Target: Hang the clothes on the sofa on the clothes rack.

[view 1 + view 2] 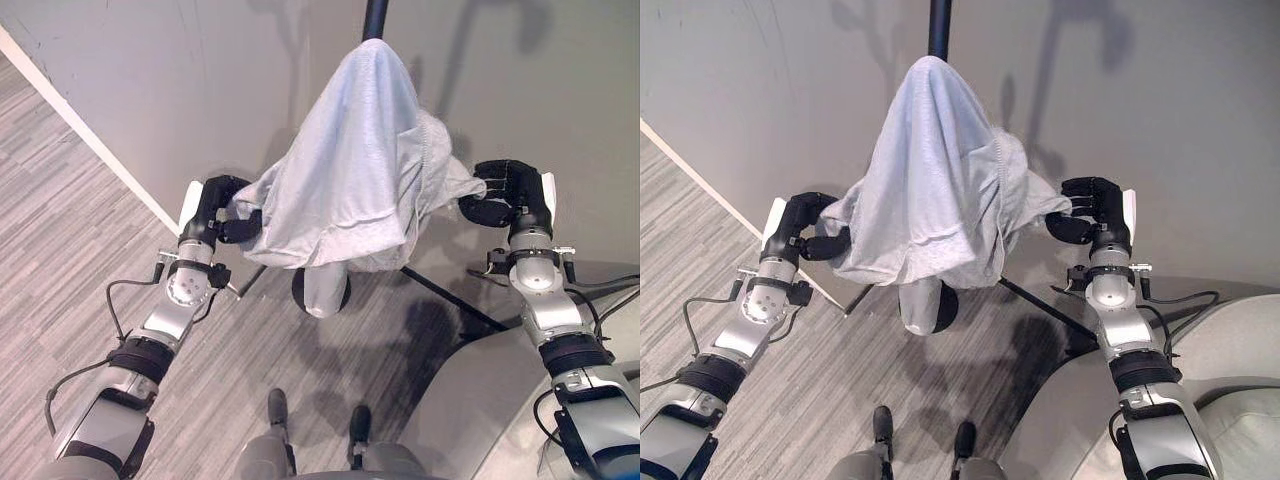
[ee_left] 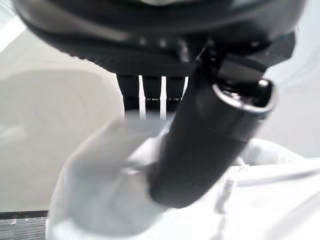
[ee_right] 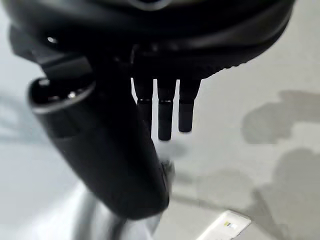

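A pale grey garment (image 1: pixel 355 170) hangs draped partway up the clothes rack's black pole (image 1: pixel 375 15), spreading out like a tent. My left hand (image 1: pixel 215 210) is at the garment's left hem, with thumb and curled fingers pinching the cloth (image 2: pixel 125 195). At the right hem, my right hand (image 1: pixel 510 195) is curled on a corner of the cloth (image 1: pixel 1055 205). The thumb (image 3: pixel 115 165) presses down on the fabric. A loose end of the garment (image 1: pixel 325 285) hangs down over the rack's base.
The rack's round black base stands on the striped grey floor. The grey wall with a white corner edge (image 1: pixel 90 140) stands close behind. The light grey sofa (image 1: pixel 470 400) sits at the lower right, under my right arm.
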